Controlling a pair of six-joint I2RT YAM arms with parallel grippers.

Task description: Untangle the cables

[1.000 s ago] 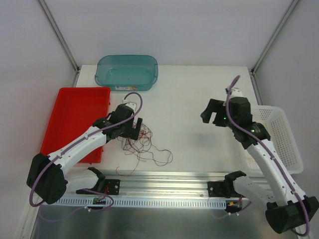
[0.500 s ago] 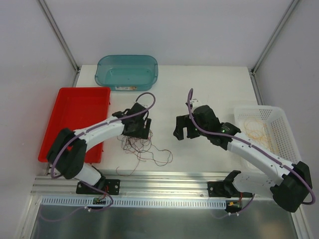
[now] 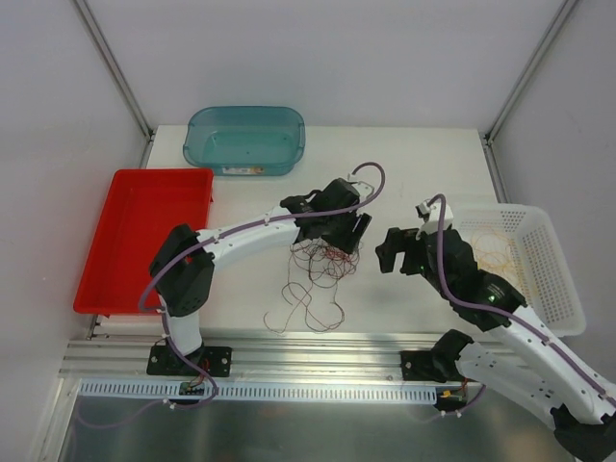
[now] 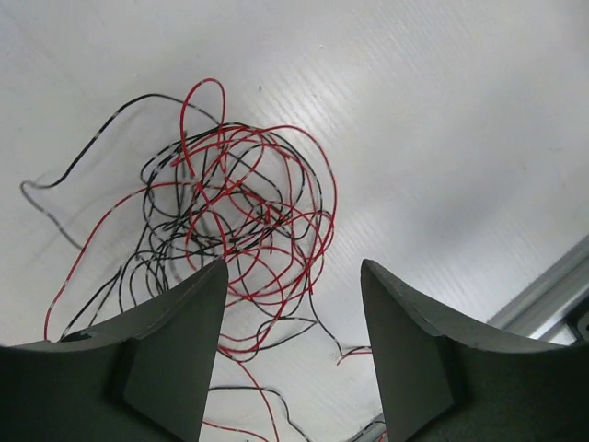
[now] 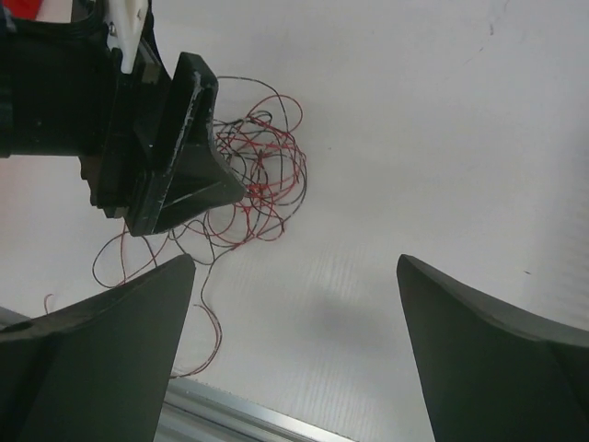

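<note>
The cables are a fist-sized tangle of thin red and dark wires (image 3: 322,260) on the white table, with loose loops trailing toward the front rail (image 3: 306,313). My left gripper (image 3: 352,229) hovers just behind and right of the tangle, jaws open; in the left wrist view the tangle (image 4: 241,216) lies just beyond my open left gripper (image 4: 290,267). My right gripper (image 3: 395,252) is open and empty to the right of the tangle. The right wrist view shows the tangle (image 5: 262,180) ahead of my right gripper (image 5: 296,262), with a left finger (image 5: 179,161) beside it.
A white mesh basket (image 3: 558,289) at the right holds a thin yellow-orange wire (image 3: 493,252). A red tray (image 3: 125,241) lies at the left and a teal tub (image 3: 245,140) at the back. The metal rail (image 3: 318,346) runs along the front edge.
My left arm has swung right across the table and the tangle has shifted right with it. My right gripper came in toward the centre, then drew back a little to the right.
</note>
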